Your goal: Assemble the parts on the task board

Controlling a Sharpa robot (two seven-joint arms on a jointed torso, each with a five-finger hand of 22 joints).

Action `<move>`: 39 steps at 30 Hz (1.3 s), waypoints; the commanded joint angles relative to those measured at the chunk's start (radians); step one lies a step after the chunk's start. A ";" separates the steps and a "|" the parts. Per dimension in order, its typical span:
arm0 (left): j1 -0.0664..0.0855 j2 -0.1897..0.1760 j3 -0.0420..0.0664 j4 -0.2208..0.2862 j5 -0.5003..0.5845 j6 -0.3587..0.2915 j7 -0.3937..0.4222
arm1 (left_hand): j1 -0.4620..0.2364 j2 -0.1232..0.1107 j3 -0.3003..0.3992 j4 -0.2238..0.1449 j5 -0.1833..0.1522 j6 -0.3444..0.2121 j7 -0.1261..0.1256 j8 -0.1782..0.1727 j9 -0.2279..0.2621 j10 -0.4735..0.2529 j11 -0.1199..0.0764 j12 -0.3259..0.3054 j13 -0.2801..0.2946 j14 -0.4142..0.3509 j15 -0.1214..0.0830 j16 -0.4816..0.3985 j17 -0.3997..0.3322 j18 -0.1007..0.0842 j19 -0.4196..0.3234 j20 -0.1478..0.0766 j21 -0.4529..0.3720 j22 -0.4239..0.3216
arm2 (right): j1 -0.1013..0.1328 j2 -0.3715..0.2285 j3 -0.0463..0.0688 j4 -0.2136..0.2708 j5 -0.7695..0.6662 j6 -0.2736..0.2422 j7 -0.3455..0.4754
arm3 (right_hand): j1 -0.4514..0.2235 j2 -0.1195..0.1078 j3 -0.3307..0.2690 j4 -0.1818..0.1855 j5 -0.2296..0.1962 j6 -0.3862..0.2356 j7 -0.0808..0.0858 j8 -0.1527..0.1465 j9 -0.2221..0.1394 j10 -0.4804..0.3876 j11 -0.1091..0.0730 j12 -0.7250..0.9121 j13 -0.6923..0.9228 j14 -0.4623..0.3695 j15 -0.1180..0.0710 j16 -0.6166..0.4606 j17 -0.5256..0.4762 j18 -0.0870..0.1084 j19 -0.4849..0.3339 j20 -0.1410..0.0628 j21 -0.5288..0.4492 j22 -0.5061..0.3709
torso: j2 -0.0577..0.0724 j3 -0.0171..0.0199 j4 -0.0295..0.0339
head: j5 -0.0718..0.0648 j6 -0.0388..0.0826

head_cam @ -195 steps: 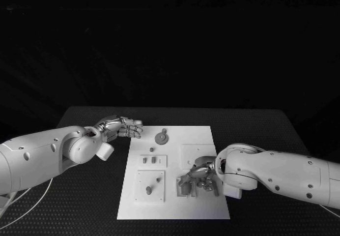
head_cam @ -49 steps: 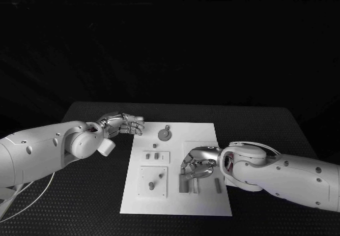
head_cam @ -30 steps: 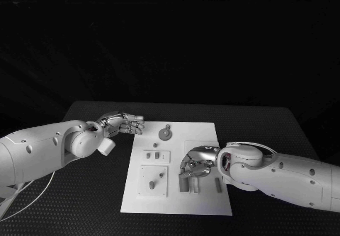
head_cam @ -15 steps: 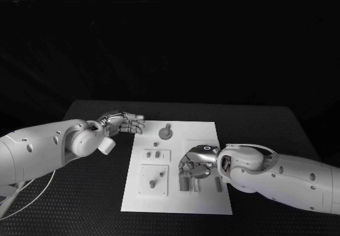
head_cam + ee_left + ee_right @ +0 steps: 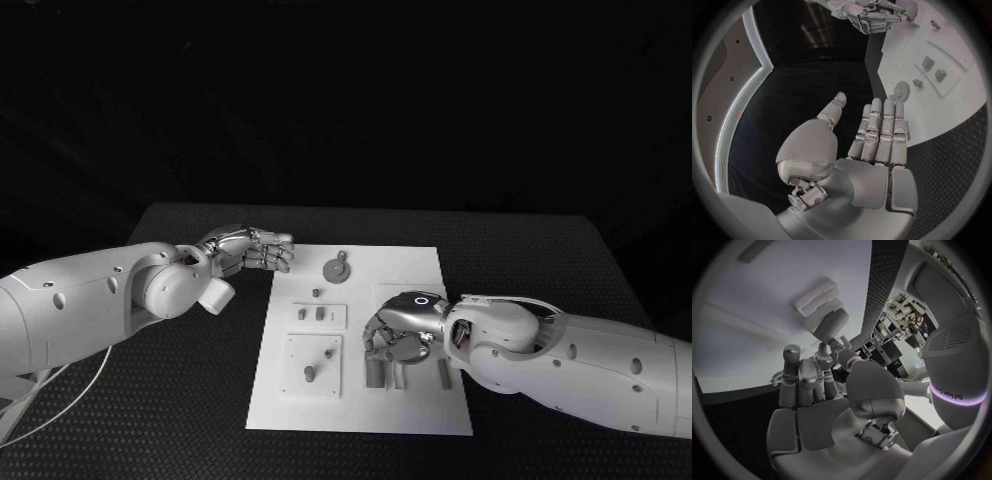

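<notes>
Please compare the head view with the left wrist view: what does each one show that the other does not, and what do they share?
Head view: the whole task board on the black table, and a peg in the board's near-left square. Left wrist view: the palm side of the left hand, its fingers straight, holding nothing. Both: the round toothed part and the right hand over the board.

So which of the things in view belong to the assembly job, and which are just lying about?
Job:
- white board
- round toothed part
- small pegs
- part at the right hand

Lying about:
- black table
- left hand, idle off the board
</notes>
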 commanded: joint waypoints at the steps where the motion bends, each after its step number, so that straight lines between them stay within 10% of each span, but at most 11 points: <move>1: 0.001 0.001 0.001 0.002 -0.001 0.015 0.006 | -0.010 -0.001 -0.002 -0.002 0.000 -0.008 0.001 -0.004 -0.002 0.002 -0.005 0.001 0.002 0.003 0.001 -0.006 0.001 0.006 0.001 -0.004 0.002 -0.001 | -0.011 -0.005 -0.007 -0.024 -0.050 0.015 -0.040 | 0.010 0.005 -0.005 0.001 0.006 0.030 0.023 0.002 -0.001 0.002 -0.003 -0.005 -0.001 -0.001 -0.009 -0.003 -0.001 0.029 -0.002 -0.001 -0.001 0.014 | 0.000 0.0000 0.0001 | 0.001 0.000; 8: 0.001 0.001 0.001 0.002 -0.001 0.017 0.006 | -0.010 -0.001 -0.001 -0.003 0.000 -0.009 0.002 -0.005 -0.002 0.002 -0.005 0.001 0.002 0.003 0.001 -0.006 0.001 0.006 0.001 -0.004 0.002 -0.001 | -0.012 -0.009 -0.007 -0.024 -0.039 0.013 -0.039 | 0.010 0.006 -0.007 0.001 0.006 0.030 0.023 0.004 0.001 0.002 -0.003 -0.005 -0.002 -0.001 -0.009 -0.004 -0.001 0.029 -0.003 -0.001 -0.002 0.013 | -0.001 -0.0009 -0.0006 | 0.000 0.000; 14: 0.001 0.003 0.001 0.001 -0.001 0.018 0.005 | -0.010 -0.001 -0.001 -0.003 0.000 -0.009 0.002 -0.005 -0.002 0.001 -0.005 0.001 0.002 0.003 0.001 -0.006 0.001 0.006 0.001 -0.004 0.002 -0.001 | -0.012 -0.013 -0.007 -0.019 0.061 -0.086 -0.037 | -0.012 -0.008 -0.024 0.004 0.005 0.012 0.027 -0.006 0.001 0.000 0.001 -0.009 -0.006 -0.003 -0.008 -0.007 -0.003 0.029 -0.003 0.003 -0.005 0.012 | -0.001 -0.0016 -0.0006 | -0.003 0.003; 22: 0.001 0.002 0.001 0.001 -0.001 0.029 -0.004 | -0.011 -0.001 -0.001 -0.003 0.000 -0.009 0.002 -0.005 -0.002 0.001 -0.004 0.001 0.002 0.003 0.001 -0.007 0.001 0.006 0.001 -0.004 0.002 -0.001 | -0.011 -0.023 -0.006 -0.002 0.081 -0.174 -0.117 | -0.175 -0.193 -0.070 0.090 0.005 -0.049 0.049 -0.045 -0.014 -0.022 0.021 -0.022 -0.015 -0.010 0.009 -0.023 -0.008 0.029 0.001 0.010 -0.022 0.001 | -0.001 -0.0016 -0.0001 | -0.003 0.005; 28: 0.001 0.003 0.001 0.001 -0.001 0.029 -0.004 | -0.011 -0.002 -0.001 -0.003 0.000 -0.010 0.002 -0.005 -0.002 0.001 -0.004 0.001 0.002 0.002 0.001 -0.007 0.001 0.006 0.001 -0.004 0.002 -0.001 | 0.000 -0.028 -0.005 0.012 0.081 -0.180 -0.175 | -0.230 -0.303 0.022 0.217 0.006 -0.053 0.050 -0.052 -0.017 -0.027 0.023 -0.021 -0.020 -0.008 0.011 -0.027 -0.009 0.029 0.012 -0.005 -0.032 -0.004 | -0.001 -0.0023 -0.0001 | -0.004 0.009; 39: 0.001 0.002 0.000 0.003 -0.001 0.029 -0.008 | -0.012 -0.002 -0.001 -0.003 0.000 -0.010 0.002 -0.005 -0.002 0.000 -0.004 0.001 0.002 0.002 0.001 -0.007 0.002 0.006 0.000 -0.004 0.002 -0.001 | 0.036 -0.064 0.016 0.072 0.249 -0.030 -0.317 | -0.227 -0.289 0.040 0.252 0.006 -0.004 0.033 -0.022 0.001 -0.012 0.006 -0.004 -0.020 0.008 -0.004 -0.016 -0.003 0.029 0.028 -0.014 -0.020 0.007 | -0.002 -0.0026 -0.0007 | -0.006 0.014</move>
